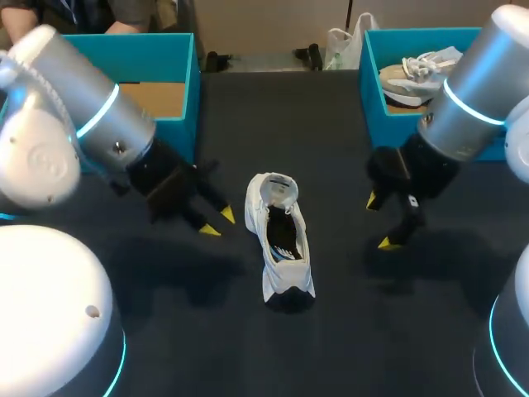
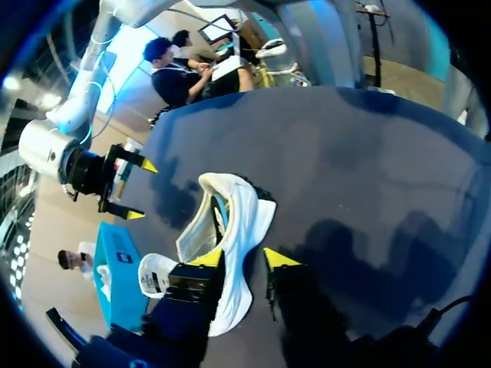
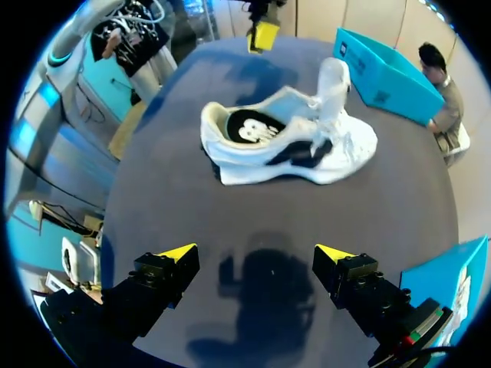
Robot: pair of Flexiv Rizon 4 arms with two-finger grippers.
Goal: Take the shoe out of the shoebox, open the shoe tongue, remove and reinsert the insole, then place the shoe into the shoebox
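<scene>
A white shoe [image 1: 281, 248] lies on the dark table between both grippers, its tongue [image 1: 277, 188] pulled up and a black insole [image 3: 249, 126] showing inside. My left gripper [image 1: 217, 222] hangs just left of the shoe, fingers narrowly apart and holding nothing. In the left wrist view the shoe [image 2: 234, 238] lies ahead of that gripper [image 2: 244, 259] and is seen through the gap between its fingers. To the shoe's right, my right gripper [image 1: 378, 222] stands wide open and empty. The shoe [image 3: 288, 138] lies well ahead of it in the right wrist view [image 3: 257, 257].
A teal shoebox [image 1: 186, 91] stands at the back left, showing only its cardboard floor. Another teal box [image 1: 372, 91] at the back right holds a second pale shoe [image 1: 413, 74]. Dark table surface lies in front of the shoe.
</scene>
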